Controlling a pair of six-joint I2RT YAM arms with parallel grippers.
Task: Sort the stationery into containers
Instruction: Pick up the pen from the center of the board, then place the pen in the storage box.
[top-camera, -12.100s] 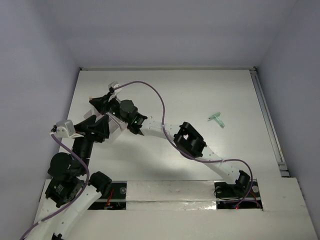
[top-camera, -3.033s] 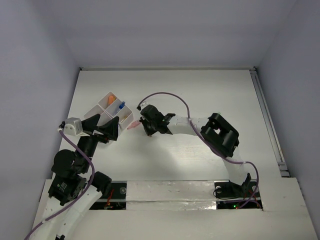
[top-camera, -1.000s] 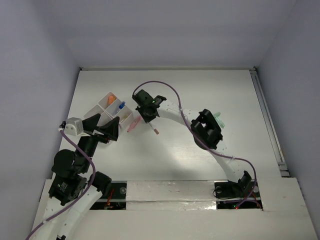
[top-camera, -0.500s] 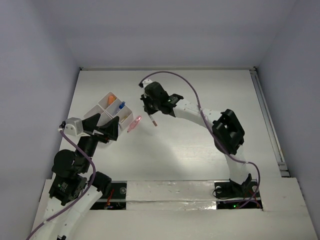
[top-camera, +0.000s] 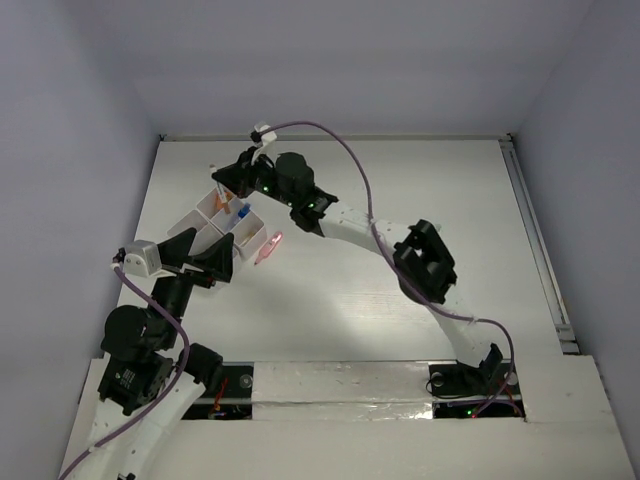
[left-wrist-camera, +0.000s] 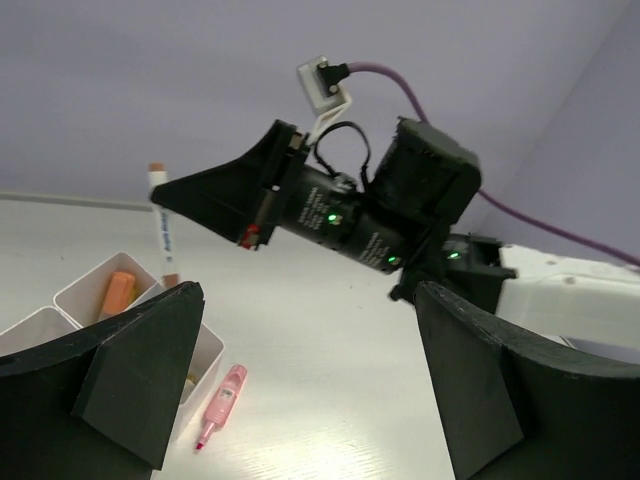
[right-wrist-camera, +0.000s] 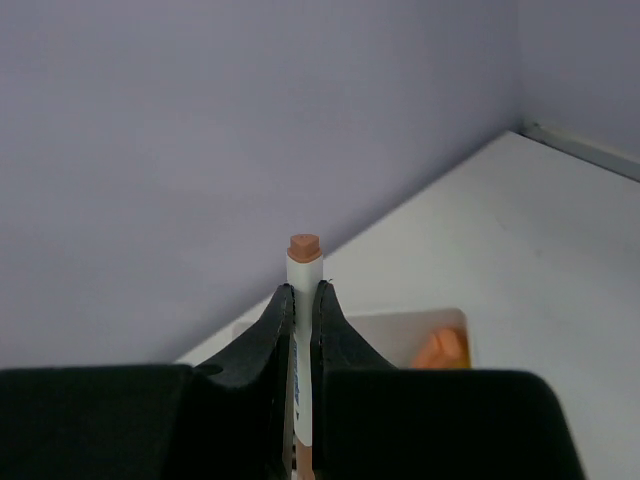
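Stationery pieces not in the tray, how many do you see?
2. A white marker clamped in the right hand over the white tray, and a pink marker lying on the table beside it. Others may be hidden.

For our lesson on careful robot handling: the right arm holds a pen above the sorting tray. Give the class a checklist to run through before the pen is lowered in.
1. Grip on the pen: ok. The right gripper is shut on the white pen, which is held upright.
2. Pen over the tray: ok, near its far end in the top view.
3. Which compartment lies beneath: cannot tell. One holds an orange piece.
4. Left gripper out of the way: ok. It is open, empty and at the tray's near side.
5. All stationery sorted: not ok. A pink marker lies on the table beside the tray.
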